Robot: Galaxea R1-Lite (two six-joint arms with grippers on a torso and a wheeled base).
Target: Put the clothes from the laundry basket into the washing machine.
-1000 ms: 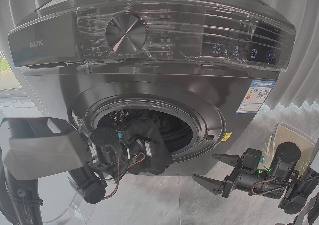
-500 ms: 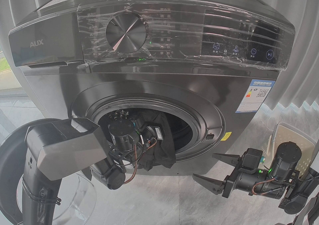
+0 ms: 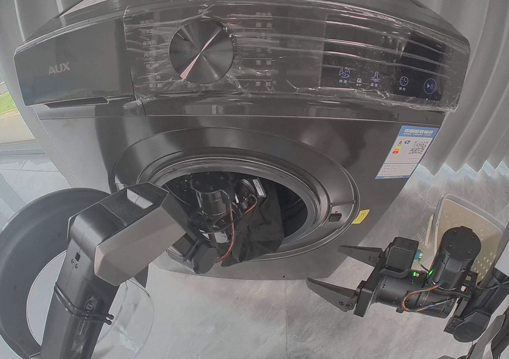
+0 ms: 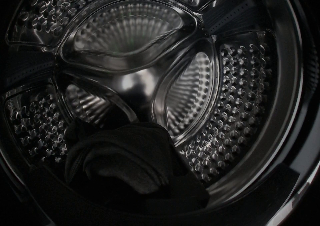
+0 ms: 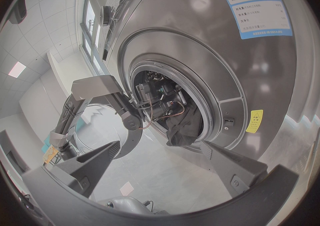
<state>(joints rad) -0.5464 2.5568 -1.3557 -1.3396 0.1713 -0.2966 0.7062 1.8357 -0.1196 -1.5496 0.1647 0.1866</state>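
Deeper into the opening than a second ago, the left arm (image 3: 122, 227) has carried the dark garment (image 3: 262, 227) from in front of the door ring to across it, while the right arm has kept its place. Part of the garment lies bunched low in the drum (image 4: 233, 86), and a fold still drapes over the lower lip of the opening and hangs outside. It looks light, limp and quite unbreakable, so it should slump wherever it is let go and may snag or trail on the lip. A pinch on a thick bunched fold would likely hold better than one on a thin edge. The left gripper (image 3: 253, 193), sunk in the mouth of the washing machine (image 3: 318, 164), has hold of the cloth. Off to the right, the right gripper (image 3: 324, 266) hangs low over the floor (image 3: 254, 317) with its fingers (image 3: 347, 252) spread wide and nothing between them, just beside the pale laundry basket (image 3: 461, 217). The round door (image 3: 32, 249) stands swung open on the left.
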